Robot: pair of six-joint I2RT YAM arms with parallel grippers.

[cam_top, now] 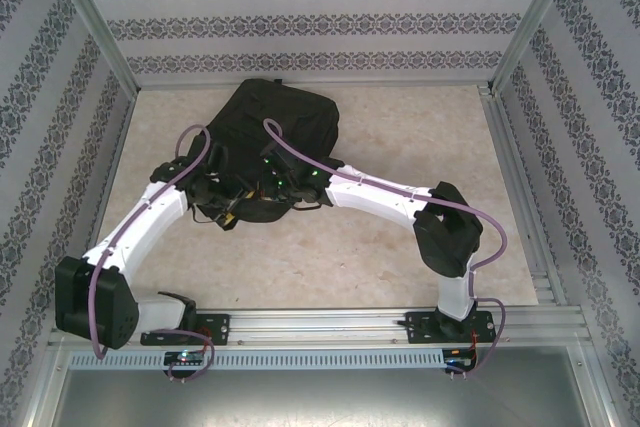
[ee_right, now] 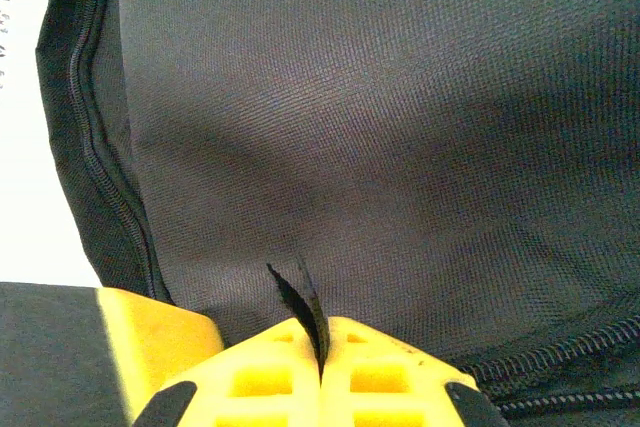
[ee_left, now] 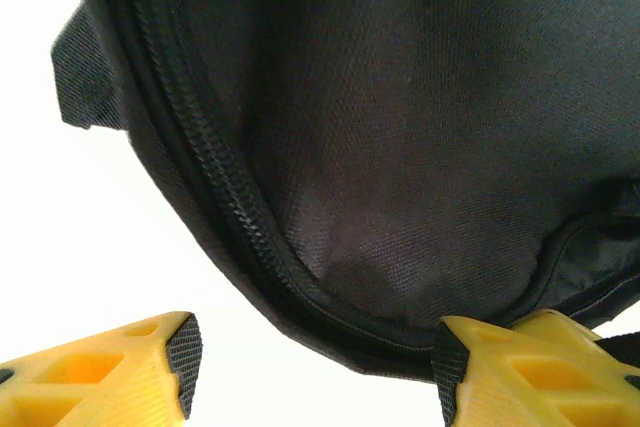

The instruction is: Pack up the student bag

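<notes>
**Student bag (cam_top: 285, 122) lies on the tabletop with one hand pinching it and the other parted**

The student bag is a large black backpack of soft, finely woven fabric. It lies slumped near the middle of the pale, stone-mottled tabletop (cam_top: 400, 247), toward the far wall, with its rounded bulk sagging into loose folds. Both arms reach in to its near edge, the left from the left side and the right from the right. Their white shells carry looping purple cables (cam_top: 300, 152).

Seen from the left wrist, the left hand (ee_left: 315, 372) stands well open. Its two yellow, ribbed plastic fingers (ee_left: 100, 372) have black pads on their inner faces and sit far apart. Between and above them hangs a curved edge of the bag, where a coarse-toothed black zipper (ee_left: 215, 182) runs in an arc along a thick seam. The right-side finger sits against the bag's lower rim, but nothing is clamped between the two.

Seen from the right wrist, the right hand (ee_right: 322, 347) is closed tight, its yellow fingers pressed together. A thin black tab (ee_right: 298, 292) of the bag's fabric is nipped between them and stands up from the gap. Behind it the panel is smooth, matte and tightly woven. One zipper line runs down the left edge and another crosses the lower right corner.
</notes>
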